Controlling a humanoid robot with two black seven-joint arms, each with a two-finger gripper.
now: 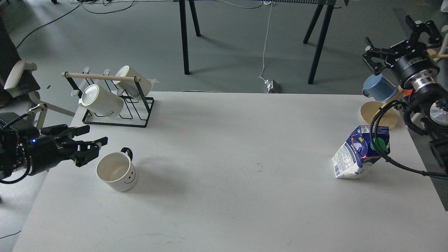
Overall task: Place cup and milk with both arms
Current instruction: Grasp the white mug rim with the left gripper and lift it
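Note:
A white cup (117,171) with a smiley face and a black handle stands upright on the white table (224,196) at the front left. My left gripper (93,146) is open, low over the table's left edge, its fingertips just left of the cup's rim and apart from it. A blue and white milk carton (360,152) with a green cap stands tilted at the right side of the table. My right gripper (402,38) is open, raised high at the far right, well behind the carton.
A black wire rack (117,105) with a wooden bar holds two white mugs at the back left. A blue mug (379,87) hangs on a wooden stand (379,119) at the back right. Black stand legs rise from the floor behind the table.

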